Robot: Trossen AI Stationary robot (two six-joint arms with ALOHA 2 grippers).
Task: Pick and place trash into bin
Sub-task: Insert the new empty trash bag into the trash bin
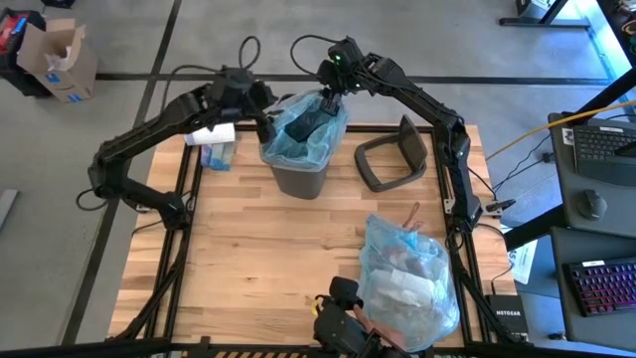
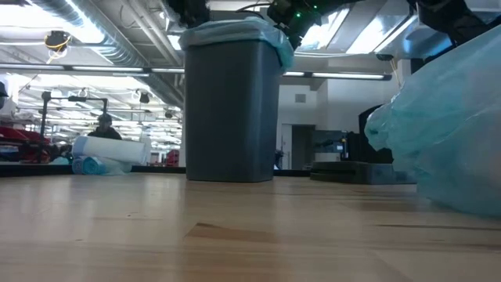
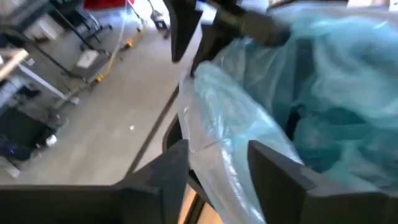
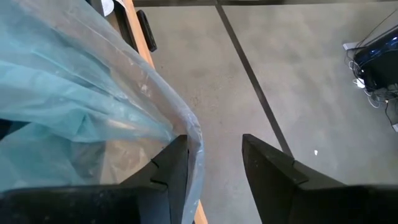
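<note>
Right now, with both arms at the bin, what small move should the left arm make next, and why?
Probably lower the left gripper to the bin's rim. Its jaws stand apart with nothing between them yet, and the light blue liner is still below them. The right gripper is at the rim.

Bin [image 1: 298, 174] dk grey w/ lt blue liner [image 1: 310, 137]; lid [image 1: 393, 157] dk grey; desk [image 1: 258, 249] pale wood; trash [image 1: 409, 283] in clear blue-tinted bag.
</note>
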